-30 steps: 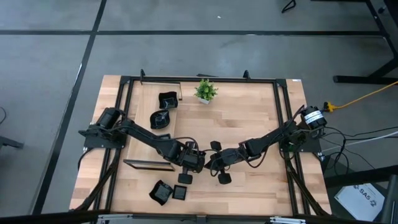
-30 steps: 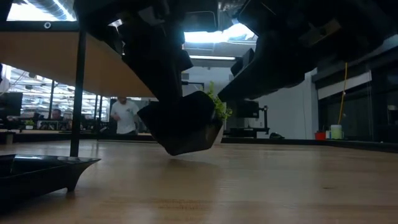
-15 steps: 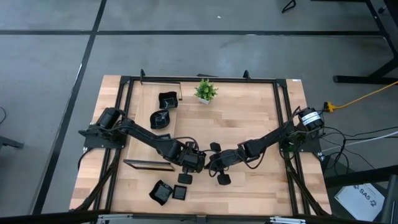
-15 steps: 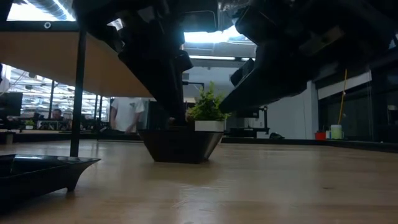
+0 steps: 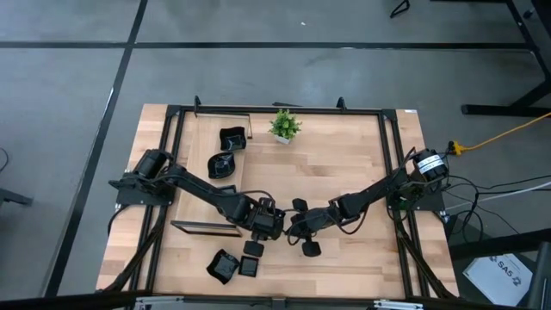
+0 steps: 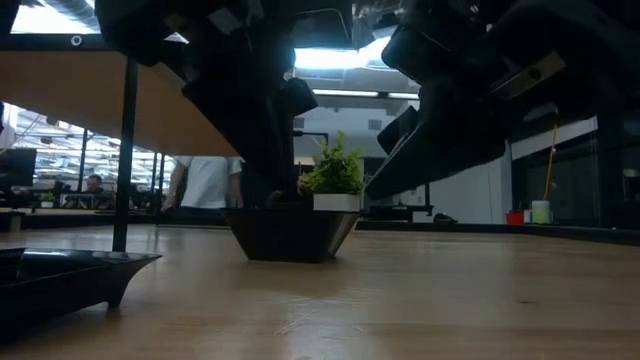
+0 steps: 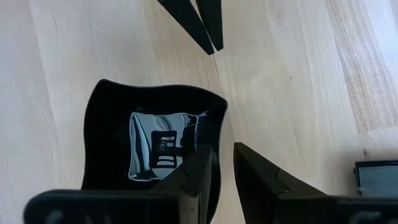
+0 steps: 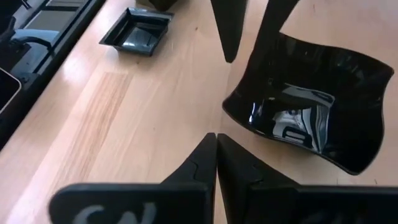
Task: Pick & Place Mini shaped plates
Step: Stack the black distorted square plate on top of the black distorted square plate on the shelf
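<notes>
Mid-table, wavy-rimmed black dish point(image 7: 155, 143) now sits flat on the wood, a second ago tilted in the air. Left gripper point(image 7: 222, 163) partly open astride its rim, holding nothing. Right gripper point(image 8: 216, 147) closed, empty. Placement looks done.

My left gripper point(image 5: 255, 234) sits mid-table over a wavy-rimmed dish point(image 7: 163, 140), one finger point(image 7: 198, 175) inside its rim, one outside. My right gripper point(image 5: 295, 231) is just right of it. Two more dishes point(image 5: 231, 265) lie nearer the front edge; two dishes point(image 5: 229, 148) and a potted plant point(image 5: 284, 125) at the back.
</notes>
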